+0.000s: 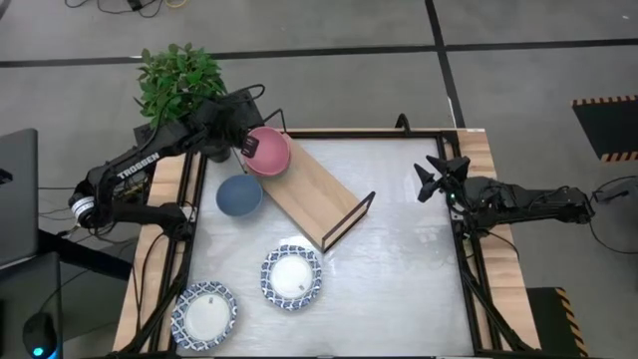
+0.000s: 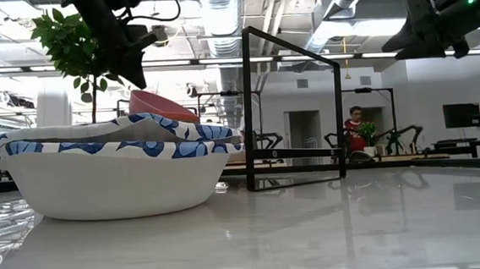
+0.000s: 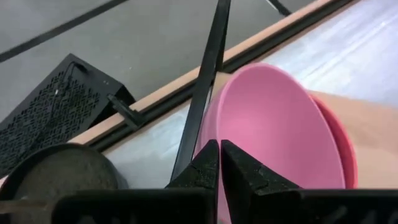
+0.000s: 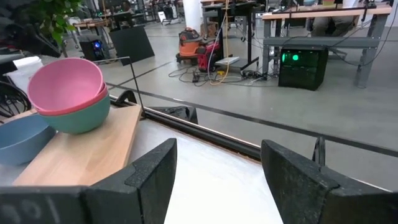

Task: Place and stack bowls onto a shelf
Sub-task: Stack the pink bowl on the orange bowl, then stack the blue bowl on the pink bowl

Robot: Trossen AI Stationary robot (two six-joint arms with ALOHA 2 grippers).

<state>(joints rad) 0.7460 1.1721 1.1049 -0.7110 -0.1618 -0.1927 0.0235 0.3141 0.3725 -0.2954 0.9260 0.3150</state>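
Note:
A pink bowl [image 1: 267, 152] sits on top of a stack, nested in a red bowl [image 3: 345, 149] over a teal bowl [image 4: 81, 118]. The stack stands on the far-left end of the light-wood shelf [image 1: 314, 189]. My left gripper [image 3: 220, 163] is shut on the pink bowl's rim. A blue bowl [image 1: 239, 195] rests on the table beside the shelf. Two blue-and-white patterned bowls [image 1: 292, 276] [image 1: 204, 315] lie on the table near its front left. My right gripper [image 1: 437, 179] is open and empty at the table's right edge. My left gripper pinches the pink bowl's rim [image 3: 214, 140] on its far-left side, one finger inside the bowl and one outside. The fingers come from the table's far-left corner, slanting down. The bowl sits nested in the red bowl, slightly tilted.
A potted plant [image 1: 179, 80] stands just off the table's far-left corner, under my left arm. The shelf's black wire end frame [image 1: 349, 219] stands up mid-table. The table's right half lies bare. A person [image 2: 357, 130] shows far off in the room.

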